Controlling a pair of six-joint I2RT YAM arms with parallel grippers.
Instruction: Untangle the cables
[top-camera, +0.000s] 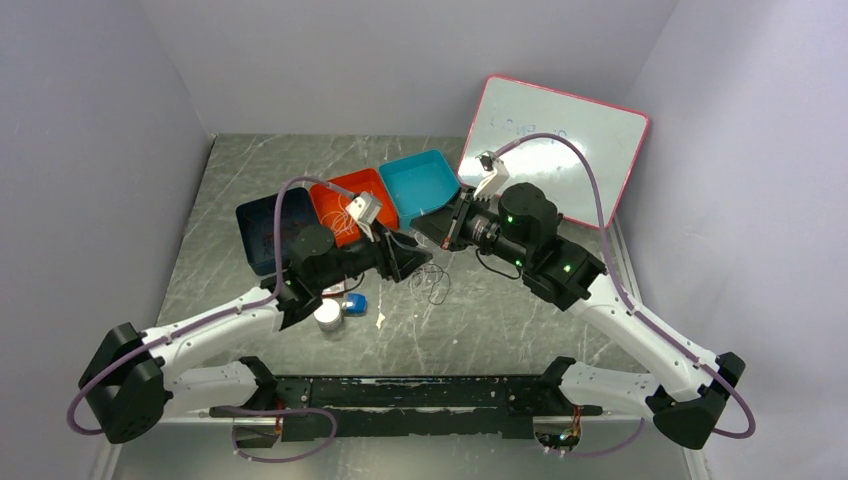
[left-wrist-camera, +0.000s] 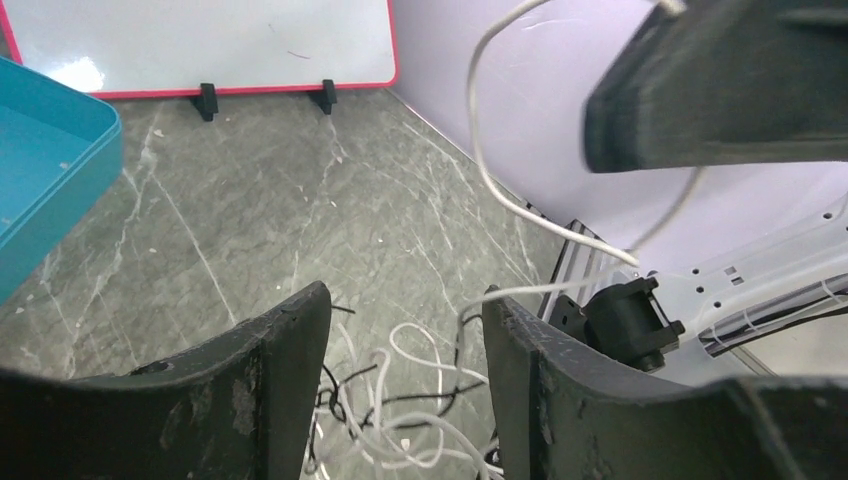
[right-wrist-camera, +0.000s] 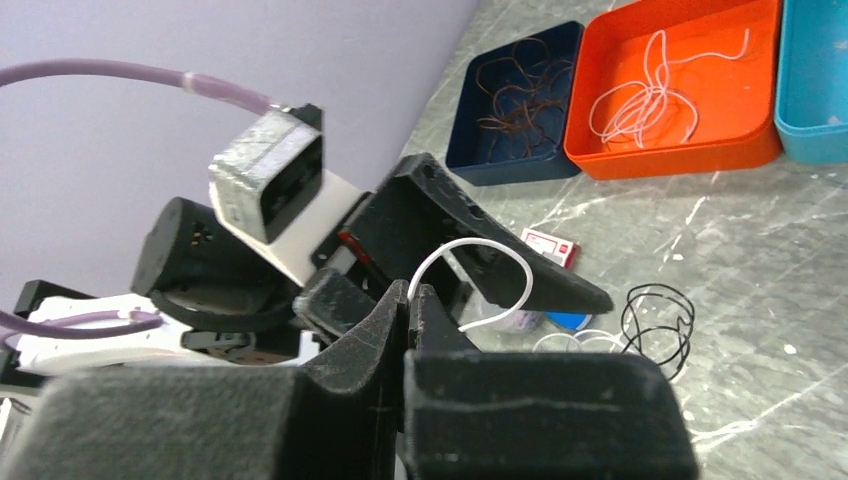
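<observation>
Grey marble tabletop (top-camera: 520, 330): the cables (top-camera: 432, 285) hang knotted above its middle. One white cable (left-wrist-camera: 472, 110) rises from them (likely to draw it free) into the right gripper (right-wrist-camera: 408, 295), clamped on it; the left gripper (left-wrist-camera: 405, 300) hangs spread above the knot, seemingly to grip the cables.

a robotics lab cell (plain lilac walls (top-camera: 90, 150)), whiteboard (top-camera: 560, 135) propped on a marbled table (top-camera: 520, 330).
</observation>
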